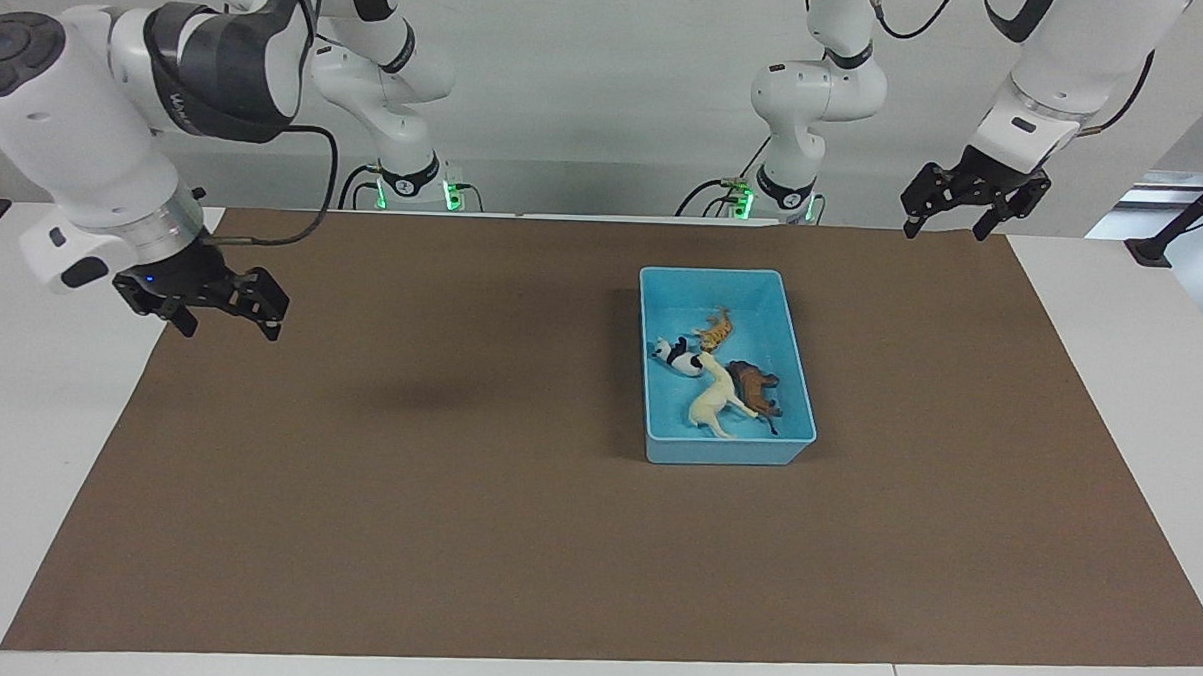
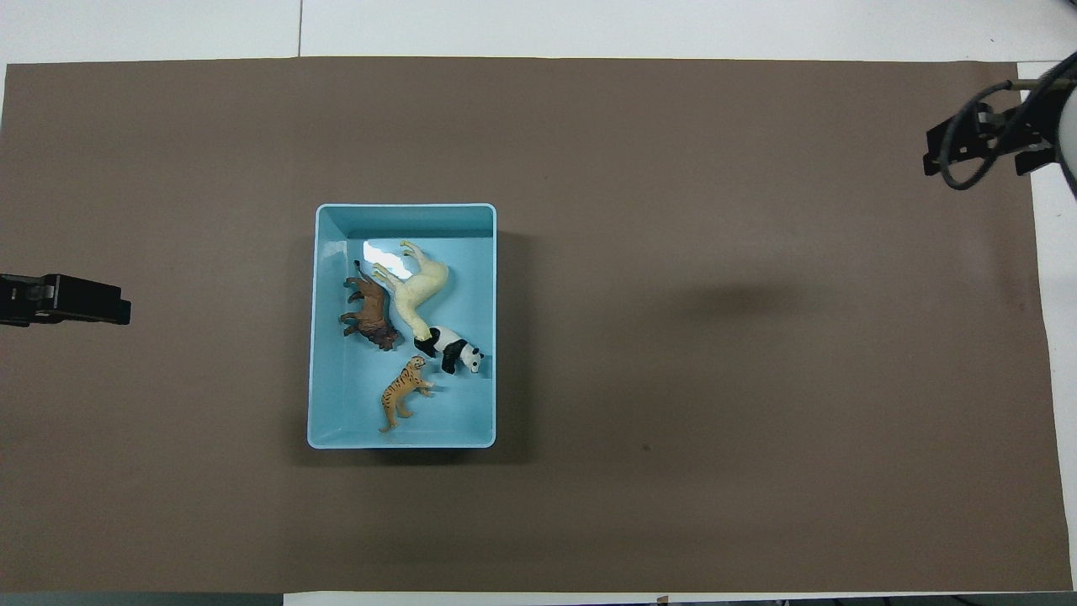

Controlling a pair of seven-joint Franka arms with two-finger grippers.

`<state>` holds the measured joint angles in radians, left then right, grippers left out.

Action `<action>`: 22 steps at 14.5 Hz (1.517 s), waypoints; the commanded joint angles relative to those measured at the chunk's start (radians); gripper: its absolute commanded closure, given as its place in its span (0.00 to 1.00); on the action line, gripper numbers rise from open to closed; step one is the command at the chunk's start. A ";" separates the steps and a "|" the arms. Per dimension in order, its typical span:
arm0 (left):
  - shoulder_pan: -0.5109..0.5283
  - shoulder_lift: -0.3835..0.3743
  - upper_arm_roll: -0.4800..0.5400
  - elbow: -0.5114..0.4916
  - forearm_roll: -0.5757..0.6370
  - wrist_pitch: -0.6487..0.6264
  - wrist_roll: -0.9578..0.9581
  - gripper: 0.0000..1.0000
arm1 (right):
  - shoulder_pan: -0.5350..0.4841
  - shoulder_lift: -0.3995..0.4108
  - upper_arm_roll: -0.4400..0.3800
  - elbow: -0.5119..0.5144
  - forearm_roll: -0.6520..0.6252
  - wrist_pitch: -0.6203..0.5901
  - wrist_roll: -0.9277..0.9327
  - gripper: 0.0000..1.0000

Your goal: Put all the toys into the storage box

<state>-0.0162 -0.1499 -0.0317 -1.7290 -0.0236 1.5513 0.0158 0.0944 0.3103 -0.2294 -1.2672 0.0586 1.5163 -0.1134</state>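
I see a brown mat (image 1: 516,495) over the white table (image 1: 39,408). The storage box (image 2: 332,421) holds all four toys (image 2: 412,324). Only the facing view shows both arm bases; left gripper (image 1: 958,218) and right gripper (image 1: 224,320) hang raised, jaws spread, empty.

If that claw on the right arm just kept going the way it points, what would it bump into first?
Probably only the brown mat. The right gripper hangs open, pointing down over the mat's edge, well clear of the storage box; depth is uncertain.
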 commanded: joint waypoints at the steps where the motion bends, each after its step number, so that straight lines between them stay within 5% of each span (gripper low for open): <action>1: 0.005 -0.027 -0.002 -0.023 0.001 -0.008 0.016 0.00 | -0.090 -0.170 0.024 -0.232 0.000 0.036 -0.116 0.00; 5: 0.007 -0.027 -0.001 -0.023 0.001 -0.008 0.016 0.00 | -0.133 -0.342 0.021 -0.394 -0.039 0.042 -0.141 0.00; 9: 0.007 -0.027 -0.001 -0.023 0.001 -0.008 0.016 0.00 | -0.150 -0.430 0.021 -0.365 -0.048 -0.100 -0.129 0.00; 11: 0.007 -0.027 -0.001 -0.023 0.001 -0.008 0.016 0.00 | -0.198 -0.403 0.036 -0.278 -0.056 -0.200 -0.132 0.00; 22: 0.007 -0.027 -0.001 -0.023 0.001 -0.008 0.016 0.00 | -0.205 -0.362 0.107 -0.221 -0.143 -0.140 -0.137 0.00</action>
<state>-0.0162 -0.1499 -0.0318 -1.7292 -0.0236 1.5512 0.0159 -0.0928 -0.0623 -0.1327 -1.5119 -0.0764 1.3885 -0.2430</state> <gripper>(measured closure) 0.000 0.000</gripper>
